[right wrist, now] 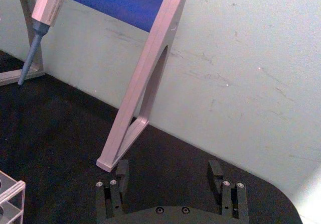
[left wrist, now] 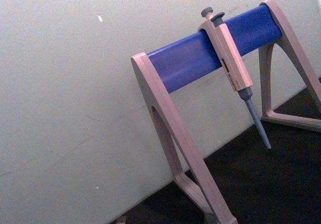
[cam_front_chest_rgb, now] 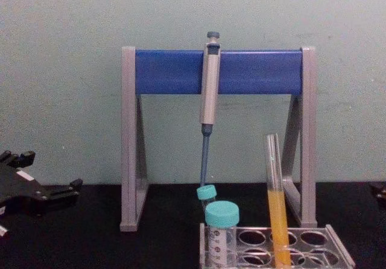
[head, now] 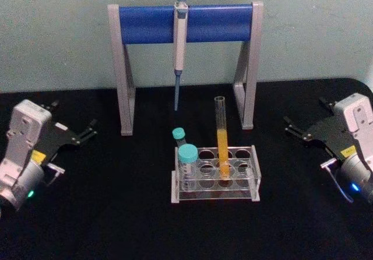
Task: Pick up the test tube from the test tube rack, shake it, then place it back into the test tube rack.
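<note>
The test tube (head: 222,146) is tall, clear and uncapped, with orange-yellow liquid in its lower half. It stands upright in a middle hole of the clear plastic test tube rack (head: 255,168) at the table's centre. The chest view shows the tube (cam_front_chest_rgb: 274,187) rising from the rack (cam_front_chest_rgb: 338,249). My left gripper (head: 76,119) rests open at the far left, well away from the rack. My right gripper (head: 304,115) rests open at the far right; its fingers (right wrist: 122,171) hold nothing, and a corner of the rack (right wrist: 10,194) shows beside them.
Two teal-capped vials (head: 187,155) stand in the rack's left end. Behind the rack is a grey-and-blue pipette stand (head: 186,24) with a grey pipette (head: 179,50) hanging from its bar. A pale wall closes the back of the black table (head: 105,213).
</note>
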Robot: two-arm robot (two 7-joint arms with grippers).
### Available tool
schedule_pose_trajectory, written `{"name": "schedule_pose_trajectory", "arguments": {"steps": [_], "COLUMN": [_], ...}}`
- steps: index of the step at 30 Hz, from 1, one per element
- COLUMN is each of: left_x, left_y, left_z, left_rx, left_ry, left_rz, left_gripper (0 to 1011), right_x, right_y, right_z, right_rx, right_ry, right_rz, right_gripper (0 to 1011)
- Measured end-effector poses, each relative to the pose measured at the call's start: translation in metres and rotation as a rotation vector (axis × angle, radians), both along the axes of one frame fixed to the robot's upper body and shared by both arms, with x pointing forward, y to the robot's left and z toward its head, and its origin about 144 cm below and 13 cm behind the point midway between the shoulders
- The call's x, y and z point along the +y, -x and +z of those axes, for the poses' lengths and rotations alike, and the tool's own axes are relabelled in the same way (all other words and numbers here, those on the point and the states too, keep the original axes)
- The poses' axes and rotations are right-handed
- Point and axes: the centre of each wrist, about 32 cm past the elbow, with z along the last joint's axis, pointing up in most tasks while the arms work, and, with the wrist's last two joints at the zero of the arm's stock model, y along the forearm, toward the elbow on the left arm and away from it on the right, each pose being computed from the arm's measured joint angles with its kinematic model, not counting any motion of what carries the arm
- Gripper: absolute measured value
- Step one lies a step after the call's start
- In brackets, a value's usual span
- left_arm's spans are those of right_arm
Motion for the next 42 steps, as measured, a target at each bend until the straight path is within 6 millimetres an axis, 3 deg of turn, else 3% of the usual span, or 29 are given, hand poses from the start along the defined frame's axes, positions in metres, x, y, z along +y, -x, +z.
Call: {"name": "schedule_pose_trajectory", "arguments": {"steps": [42], "left_x": [0.0000], "left_y": [0.0000], "left_z": [0.0000], "left_rx": [0.000], "left_ry": [0.000], "left_rz": [0.000], "left_gripper": [1001], "right_x": [0.0000], "right_y": [0.0000], "right_z": [0.0000], "right_rx": [0.000], "right_ry": [0.000], "right_rz": [0.000], "right_gripper": [1000]}}
